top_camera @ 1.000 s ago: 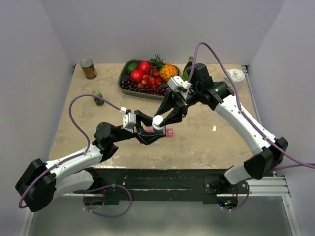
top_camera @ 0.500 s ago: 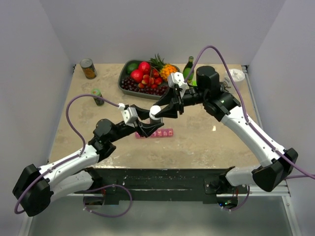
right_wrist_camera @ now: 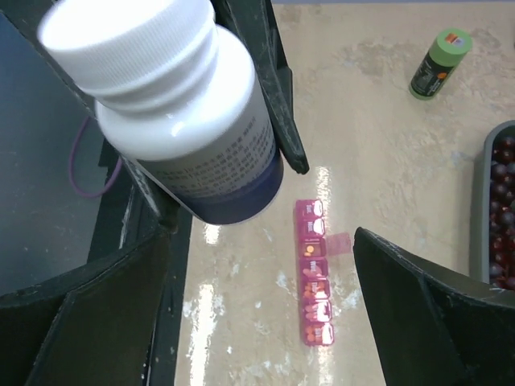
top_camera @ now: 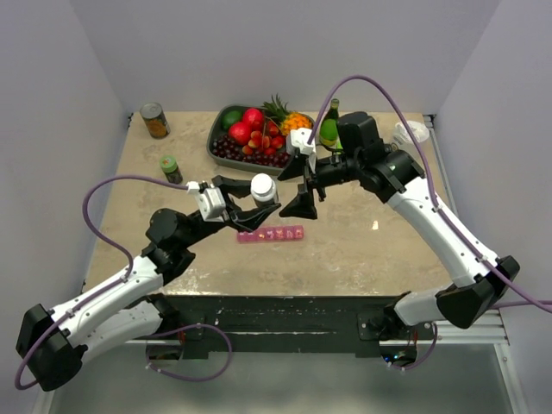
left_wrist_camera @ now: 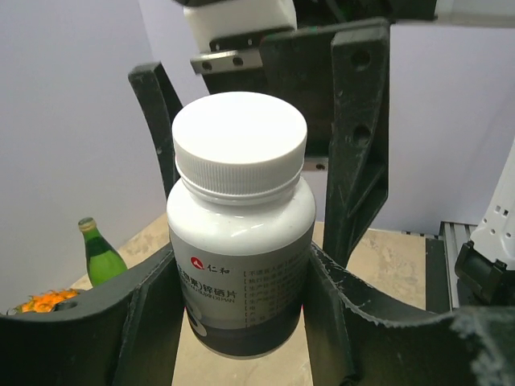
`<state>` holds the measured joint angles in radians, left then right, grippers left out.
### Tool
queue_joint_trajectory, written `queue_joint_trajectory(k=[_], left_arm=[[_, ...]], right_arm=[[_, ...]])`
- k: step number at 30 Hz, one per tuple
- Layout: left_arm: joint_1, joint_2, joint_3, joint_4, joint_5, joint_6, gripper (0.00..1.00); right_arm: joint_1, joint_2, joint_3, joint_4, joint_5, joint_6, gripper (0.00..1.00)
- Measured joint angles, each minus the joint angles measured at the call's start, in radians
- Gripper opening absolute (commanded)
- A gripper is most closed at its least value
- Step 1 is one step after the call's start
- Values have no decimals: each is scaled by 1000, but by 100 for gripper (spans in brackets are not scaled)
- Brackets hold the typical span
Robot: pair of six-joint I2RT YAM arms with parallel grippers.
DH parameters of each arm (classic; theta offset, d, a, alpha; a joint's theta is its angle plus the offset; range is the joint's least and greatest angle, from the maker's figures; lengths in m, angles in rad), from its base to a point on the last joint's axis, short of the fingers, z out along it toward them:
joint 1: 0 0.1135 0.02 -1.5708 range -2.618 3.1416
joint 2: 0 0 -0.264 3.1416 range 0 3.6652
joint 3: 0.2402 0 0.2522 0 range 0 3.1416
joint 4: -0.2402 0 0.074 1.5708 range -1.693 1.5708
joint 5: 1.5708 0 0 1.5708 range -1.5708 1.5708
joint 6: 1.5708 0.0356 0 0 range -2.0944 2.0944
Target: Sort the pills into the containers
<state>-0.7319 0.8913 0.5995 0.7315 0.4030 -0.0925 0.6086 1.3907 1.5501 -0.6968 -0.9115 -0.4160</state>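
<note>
My left gripper (top_camera: 252, 200) is shut on a white pill bottle (top_camera: 263, 187) with a white screw cap and holds it upright above the table. In the left wrist view the bottle (left_wrist_camera: 240, 225) sits squeezed between my two pads (left_wrist_camera: 326, 297). My right gripper (top_camera: 304, 187) stands open just right of the bottle, not touching it. Below lies the pink strip of containers (top_camera: 271, 234). In the right wrist view the containers (right_wrist_camera: 315, 273) show orange pills (right_wrist_camera: 315, 286) inside and one lid flipped open; the bottle (right_wrist_camera: 177, 121) fills the upper left.
A tray of fruit (top_camera: 216, 145) and a green glass bottle (top_camera: 329, 121) stand at the back. A tin can (top_camera: 155, 121) is at the back left, a green-capped jar (top_camera: 170, 168) nearer. A white crumpled item (top_camera: 412, 131) lies back right.
My right gripper has opened and let go of the bottle. My left arm has carried the bottle up and toward the back, away from above the strip.
</note>
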Motion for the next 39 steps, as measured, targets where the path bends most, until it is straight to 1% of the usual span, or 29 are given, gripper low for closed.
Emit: queue_joint_trajectory(k=[7,12,17,23,24,26,28,29,34,37,39], left_arm=[[20,-5,1,-127,64,0,0],[38,0,5,-240,138,3,0],[45,61,60,-374,194,12,0],[45,119,120,-491,226,42,0],[45,128,131,-512,230,51,0],[45,140,143,-539,233,58,0],[45,148,151,-561,237,63,0],[45,151,154,-569,238,67,0],[45,165,168,-607,239,96,0],[45,166,169,-628,239,109,0],[45,167,174,-644,238,115,0]], right_arm=[[0,14,175,-230,44,-199,99],[1,-1,193,-337,71,-293,99],[11,15,192,-369,110,-279,97],[31,51,192,-367,144,-241,90],[37,57,193,-367,147,-237,87],[51,71,193,-368,158,-230,82],[63,88,193,-369,161,-225,80],[67,95,193,-370,161,-222,77],[71,114,193,-374,163,-212,73],[71,114,195,-374,166,-210,70],[71,114,196,-374,169,-205,65]])
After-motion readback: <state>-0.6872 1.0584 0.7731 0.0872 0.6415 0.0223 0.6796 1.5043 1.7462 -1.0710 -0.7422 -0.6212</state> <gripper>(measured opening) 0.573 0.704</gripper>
